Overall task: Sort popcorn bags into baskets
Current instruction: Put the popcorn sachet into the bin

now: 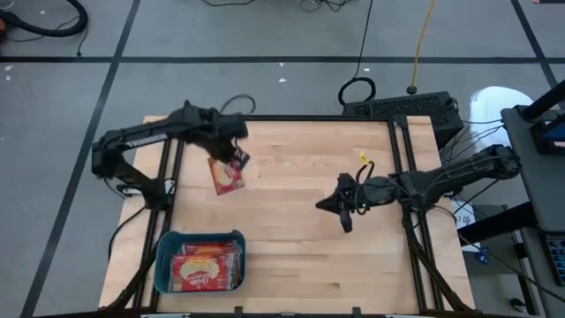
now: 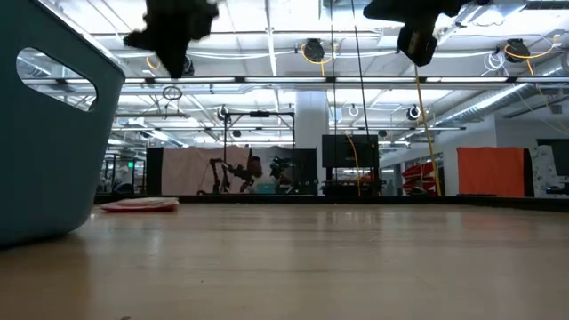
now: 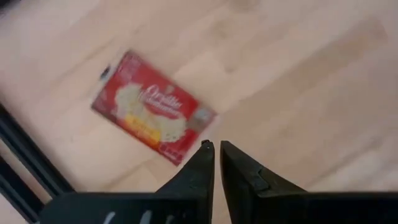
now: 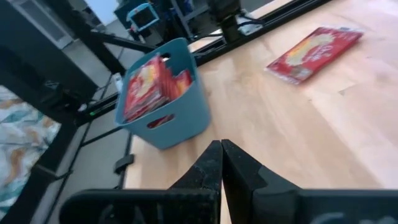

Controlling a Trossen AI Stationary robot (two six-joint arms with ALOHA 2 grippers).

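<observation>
Now we see a wooden table [image 1: 300,256] from above, with two dark robot arms reaching over it. One red popcorn bag [image 1: 227,175] lies flat on the bare wood near the far left of the table, and nothing holds it. The left gripper [image 1: 237,155] hangs high above and beside that bag; in its own wrist view its two fingers [image 3: 200,163] stand nearly together with only a thin gap, gripping nothing, and the bag [image 3: 152,107] lies below and just ahead of the tips.

At the near left corner sits the teal basket [image 1: 166,256], already packed with red bags [image 1: 208,268] — the right wrist view shows them standing upright inside it.

The right gripper [image 1: 339,208] waits over the middle right of the table, fingers pressed fully shut and empty.

We judge that sorting is close to done: this loose bag looks like the last one left on the wood. The step in hand is picking it up. The left gripper will need to spread its fingers, come down over an edge of the flat bag, close on it, then carry it toward us to the basket.
</observation>
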